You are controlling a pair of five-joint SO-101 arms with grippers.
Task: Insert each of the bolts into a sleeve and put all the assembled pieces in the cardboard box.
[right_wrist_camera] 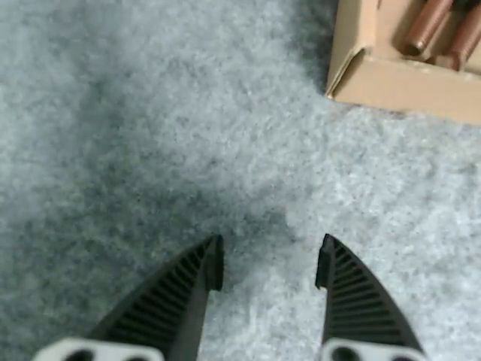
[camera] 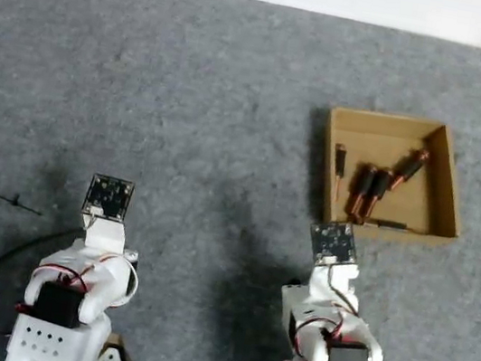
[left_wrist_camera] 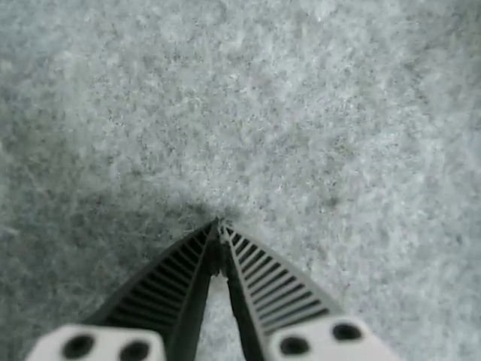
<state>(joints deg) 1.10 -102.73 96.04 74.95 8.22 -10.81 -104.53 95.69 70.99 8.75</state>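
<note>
Cardboard box (camera: 446, 181) holds five copper sleeves (camera: 363, 192)

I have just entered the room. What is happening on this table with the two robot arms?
Nothing is being handled at this moment. The open brown cardboard box on the grey carpet-like table cover holds several copper-coloured metal sleeve pieces, apparently already assembled. The left arm sits at the near edge with its jaws shut on nothing. The right arm sits just in front of the box, with its jaws open and empty. The task looks finished, or nearly so.
</note>
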